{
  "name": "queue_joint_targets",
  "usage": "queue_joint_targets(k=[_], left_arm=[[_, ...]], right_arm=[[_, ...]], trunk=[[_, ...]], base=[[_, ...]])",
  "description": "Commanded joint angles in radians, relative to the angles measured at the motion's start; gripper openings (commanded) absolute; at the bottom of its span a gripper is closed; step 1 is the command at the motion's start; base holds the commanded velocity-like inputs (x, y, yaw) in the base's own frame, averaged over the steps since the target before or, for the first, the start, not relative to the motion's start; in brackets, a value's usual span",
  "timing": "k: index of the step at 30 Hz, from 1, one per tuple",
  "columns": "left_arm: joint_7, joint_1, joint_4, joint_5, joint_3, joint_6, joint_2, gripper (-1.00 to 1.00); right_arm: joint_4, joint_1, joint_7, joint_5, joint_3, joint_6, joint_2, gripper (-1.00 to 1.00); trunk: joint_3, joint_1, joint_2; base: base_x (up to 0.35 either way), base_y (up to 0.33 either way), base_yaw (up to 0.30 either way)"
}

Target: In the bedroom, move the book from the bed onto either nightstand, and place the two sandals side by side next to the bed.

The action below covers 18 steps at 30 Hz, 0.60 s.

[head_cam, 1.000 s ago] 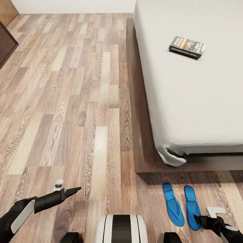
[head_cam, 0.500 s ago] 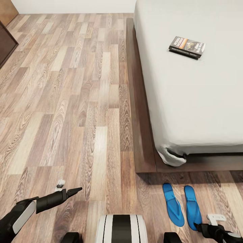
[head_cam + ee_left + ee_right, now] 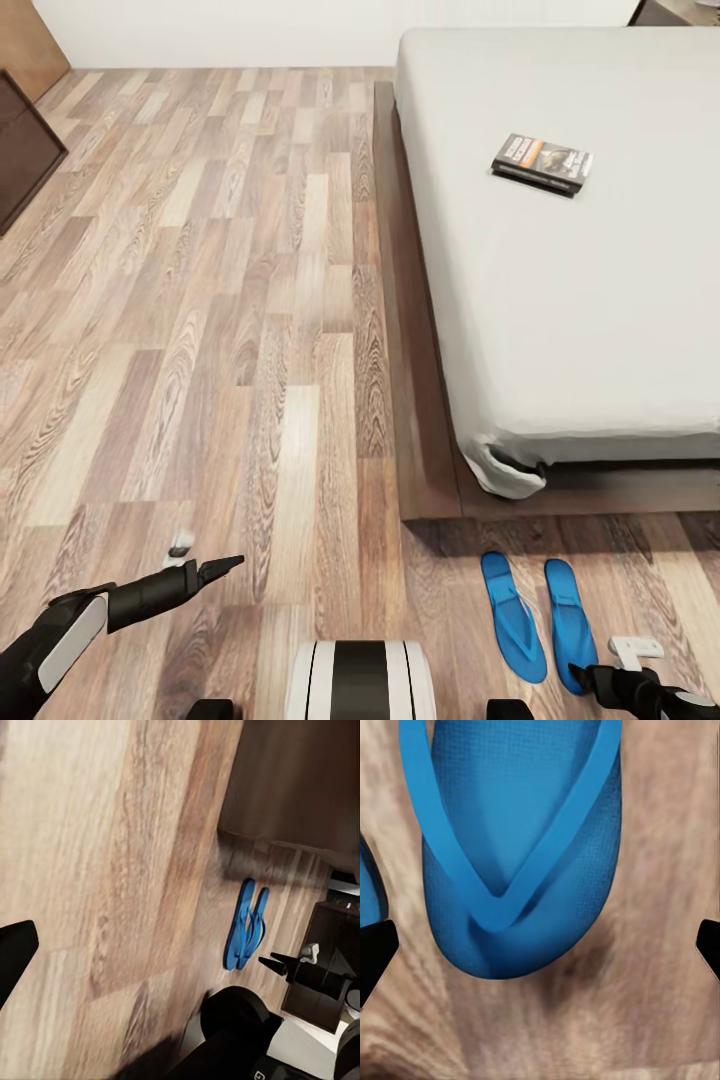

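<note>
Black fingertips of the right gripper (image 3: 540, 945) stand wide apart, one at each edge of the right wrist view, with nothing between them but floor; the toe end of one blue sandal (image 3: 517, 847) lies just ahead of them, free of any grasp. That spread and the hold low over the wood-plank floor (image 3: 200, 300) look like the pose of a hand that is done with the sandal, or about to take it. The left gripper (image 3: 205, 565) hangs idle above bare planks, well apart from the bed (image 3: 580, 300); I cannot tell how its fingers stand. The two sandals (image 3: 542, 620) lie side by side on the floor just off the foot corner of the bed, so that part of the task seems met. The book (image 3: 541, 163) rests flat on the mattress, toward the head end of the bed, waiting to be fetched.
</note>
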Motion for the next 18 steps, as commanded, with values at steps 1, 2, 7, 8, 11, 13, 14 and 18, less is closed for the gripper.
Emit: queue_joint_targets(k=[1,2,7,8,11,13,14,18], left_arm=[[0.001,0.0,0.0,0.009,-0.004,0.008,0.001,1.0],[0.001,0.0,0.0,0.009,-0.004,0.008,0.001,1.0],[0.001,0.0,0.0,0.009,-0.004,0.008,0.001,1.0],[0.001,0.0,0.0,0.009,-0.004,0.008,0.001,1.0],[0.001,0.0,0.0,0.009,-0.004,0.008,0.001,1.0],[0.001,0.0,0.0,0.009,-0.004,0.008,0.001,1.0],[0.001,0.0,0.0,0.009,-0.004,0.008,0.002,1.0],[0.001,0.0,0.0,0.009,-0.004,0.008,0.001,1.0]], right_arm=[[-0.001,0.0,0.007,-0.007,-0.006,0.005,0.0,1.0],[-0.001,0.0,0.007,-0.007,-0.006,0.005,0.0,1.0],[-0.001,0.0,0.007,-0.007,-0.006,0.004,0.0,1.0],[-0.001,0.0,0.007,-0.007,-0.007,0.004,0.0,1.0],[-0.001,0.0,0.007,-0.007,-0.006,0.004,0.0,1.0],[-0.001,0.0,0.007,-0.007,-0.006,0.004,0.0,1.0],[-0.001,0.0,0.007,-0.007,-0.007,0.004,0.0,1.0],[-0.001,0.0,0.007,-0.008,-0.007,0.003,0.0,1.0]], trunk=[[0.003,-0.001,0.0],[0.007,-0.001,0.0],[0.027,-0.003,0.001],[0.031,-0.004,0.002],[0.042,-0.005,0.002],[0.05,-0.006,0.003],[0.054,-0.006,0.003],[0.069,-0.008,0.004]], base=[[0.0,0.0,0.0],[0.0,0.0,0.0],[0.0,0.0,0.0],[0.0,0.0,0.0],[0.0,0.0,0.0],[0.0,0.0,0.0],[0.0,0.0,0.0],[0.0,0.0,0.0]])
